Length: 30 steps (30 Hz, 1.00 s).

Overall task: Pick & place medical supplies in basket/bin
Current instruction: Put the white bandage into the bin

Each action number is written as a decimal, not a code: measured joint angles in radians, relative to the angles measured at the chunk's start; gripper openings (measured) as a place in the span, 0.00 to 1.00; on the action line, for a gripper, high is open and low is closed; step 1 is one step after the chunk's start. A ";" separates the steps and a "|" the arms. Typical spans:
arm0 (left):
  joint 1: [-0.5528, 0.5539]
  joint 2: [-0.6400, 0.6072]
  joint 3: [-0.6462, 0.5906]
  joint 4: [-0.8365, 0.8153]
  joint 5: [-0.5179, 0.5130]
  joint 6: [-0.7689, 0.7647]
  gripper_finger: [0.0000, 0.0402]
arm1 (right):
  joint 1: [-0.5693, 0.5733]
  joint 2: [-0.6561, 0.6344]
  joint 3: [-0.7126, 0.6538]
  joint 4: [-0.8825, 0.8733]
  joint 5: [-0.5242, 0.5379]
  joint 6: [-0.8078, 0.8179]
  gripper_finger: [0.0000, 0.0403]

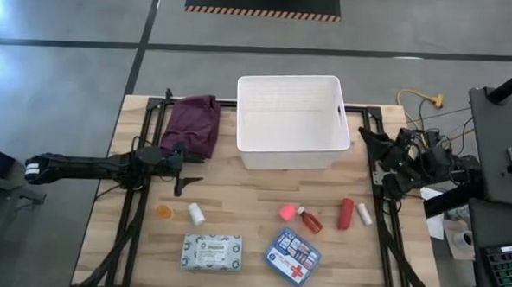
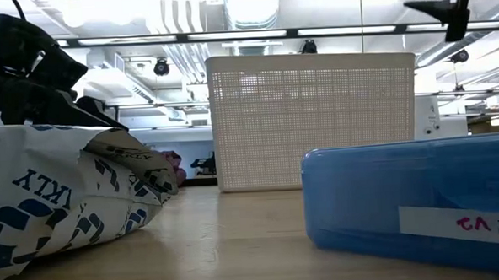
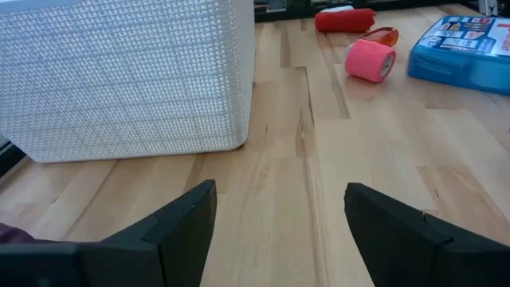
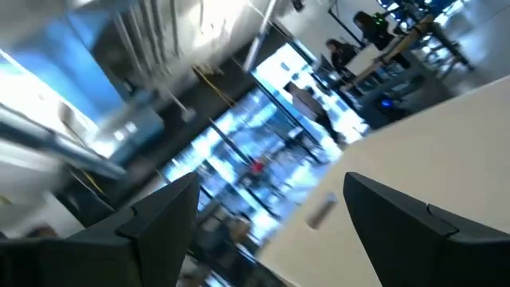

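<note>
The white ribbed bin [image 1: 287,119] stands at the table's far middle, seen also in the low view [image 2: 312,120] and the left wrist view [image 3: 127,80]. The supplies lie on the near half: orange cap [image 1: 164,211], white bottle [image 1: 196,213], grey-green packet [image 1: 211,251], blue first-aid box [image 1: 292,256], pink roll [image 1: 288,212], red bottle [image 1: 310,219], red tube [image 1: 346,213] and white tube [image 1: 364,215]. My left gripper [image 1: 185,173] is open, low over the table left of the bin, near the purple cloth [image 1: 192,123]; it touches nothing. My right gripper [image 4: 271,207] is open, and its arm [image 1: 402,158] is folded at the table's right edge.
The left wrist view looks past its fingers over bare wood toward the pink roll [image 3: 370,60], the red tube [image 3: 344,20] and the blue box [image 3: 466,44]. In the low view the packet [image 2: 58,199] and the blue box [image 2: 412,200] fill the foreground. Cables lie off the table's right side.
</note>
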 joint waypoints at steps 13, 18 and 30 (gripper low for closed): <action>0.000 -0.001 0.000 0.001 0.000 -0.087 0.64 | -0.001 0.228 0.049 0.204 0.041 0.089 0.75; 0.000 -0.001 0.000 0.001 0.000 0.014 0.64 | -0.001 0.336 0.094 0.201 0.049 0.109 0.75; -0.002 -0.001 0.000 0.116 -0.017 -0.660 0.64 | -0.001 0.374 0.206 0.017 0.052 0.088 0.75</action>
